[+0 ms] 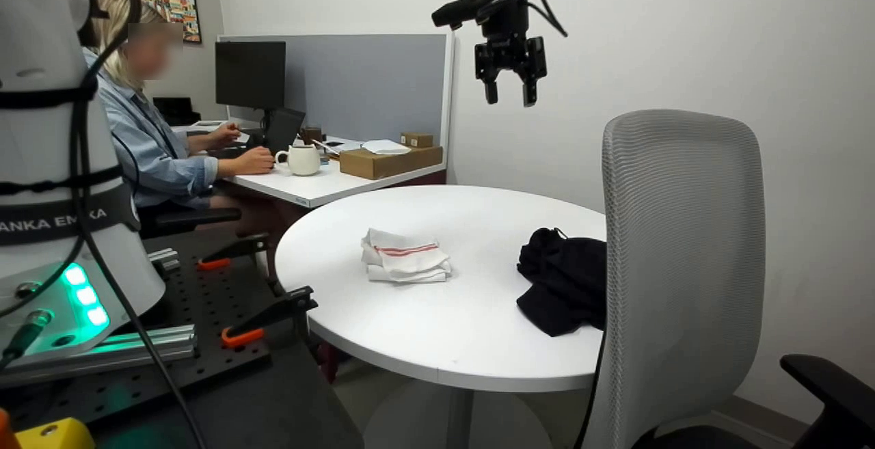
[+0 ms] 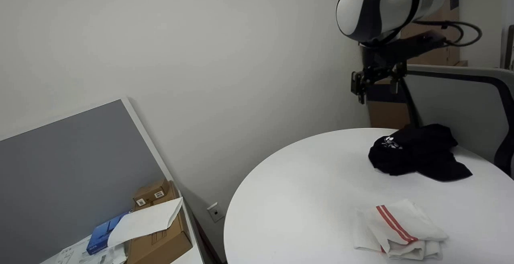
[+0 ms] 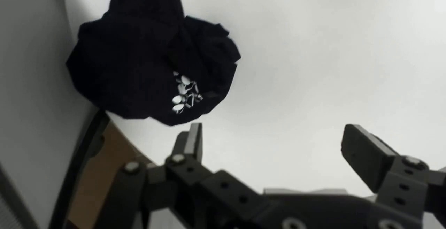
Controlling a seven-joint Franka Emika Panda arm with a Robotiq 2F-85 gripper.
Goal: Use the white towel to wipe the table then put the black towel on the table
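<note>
In an exterior view a grey chair (image 1: pixel 683 264) stands before the right edge of the desk (image 1: pixel 472 346), blocking sight of that edge and of part of the black cloth (image 1: pixel 564 278). Orange-and-black clamps (image 1: pixel 273 313) sit just beside the left edge, and beyond the far left edge a person (image 1: pixel 154 128) sits at a workstation (image 1: pixel 328 186) bearing a monitor (image 1: pixel 250 73), a white mug (image 1: pixel 303 160) and a cardboard box (image 1: pixel 389 165). An exterior view adds a blue box (image 2: pixel 100 234) and a wall outlet (image 2: pixel 215 212); there the black cloth is in full sight near the far right edge, the chair just behind it, and the cloth's white print (image 2: pixel 391 142) shows, as it does in the wrist view. The white towel (image 1: pixel 407 261) lies folded on the desk in both exterior views, apart from the black cloth and, where the chair is in front, left of the middle. The gripper (image 1: pixel 510 99) hangs above, clear of both, its fingers (image 3: pixel 366 159) spread wide in the wrist view. In an exterior view the towel's red stripes (image 1: pixel 408 251) run roughly left to right; I cannot tell the folded bundle's long axis. The black cloth stretches from a bunched end on the far side to a flap (image 1: pixel 557 316) pointing toward the near edge.
</note>
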